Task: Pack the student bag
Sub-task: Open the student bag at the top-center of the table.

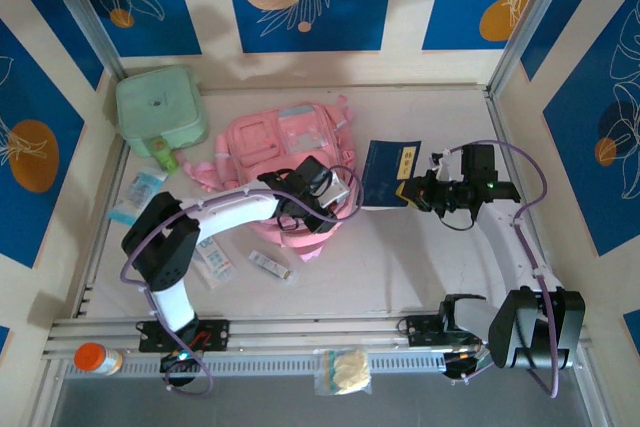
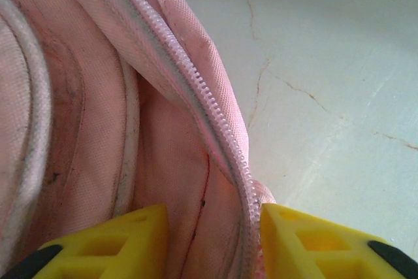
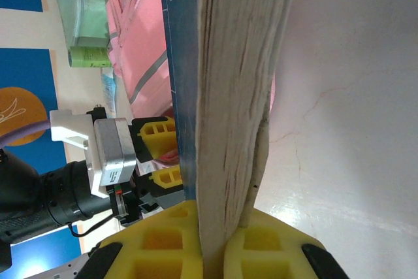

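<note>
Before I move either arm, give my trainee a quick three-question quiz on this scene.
1. True or false: the right gripper is shut on a blue-covered book.
2. Between the fingers of the left gripper lies: A) a snack packet, B) the zipper edge of the pink backpack, C) a loose cable.
3. Fill in: in the top view, just left of the backpack, sits a mint-green ____.
Key: 1 true; 2 B; 3 the mint-green soft case.
</note>
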Robot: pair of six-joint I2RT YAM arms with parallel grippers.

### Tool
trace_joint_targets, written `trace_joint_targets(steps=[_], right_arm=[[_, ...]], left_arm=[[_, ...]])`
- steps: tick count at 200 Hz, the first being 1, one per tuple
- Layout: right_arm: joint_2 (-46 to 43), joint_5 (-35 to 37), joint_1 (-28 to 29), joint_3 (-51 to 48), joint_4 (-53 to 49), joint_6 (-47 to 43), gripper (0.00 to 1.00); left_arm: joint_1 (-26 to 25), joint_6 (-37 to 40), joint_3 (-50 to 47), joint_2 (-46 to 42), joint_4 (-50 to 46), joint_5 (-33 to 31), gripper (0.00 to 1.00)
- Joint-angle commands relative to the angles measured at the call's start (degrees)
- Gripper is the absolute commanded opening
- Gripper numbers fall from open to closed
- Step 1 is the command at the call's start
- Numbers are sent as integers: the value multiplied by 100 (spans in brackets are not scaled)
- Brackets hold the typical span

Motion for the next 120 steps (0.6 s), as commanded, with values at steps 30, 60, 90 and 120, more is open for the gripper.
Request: trace_joint_targets(steps=[30, 60, 90, 120], right_arm=[[-86, -311, -51, -82, 163, 13, 0], [-68, -368, -68, -129, 209, 44, 0], [-94, -362, -93, -133, 181, 15, 0], [-112, -376, -117, -159, 181, 24, 0]], left_arm=[[29, -135, 60, -375, -9, 58, 40], [33, -217, 123, -187, 2, 155, 33], [29, -222, 271, 20, -99, 294, 30], [30, -195, 387, 57, -173, 242, 19]])
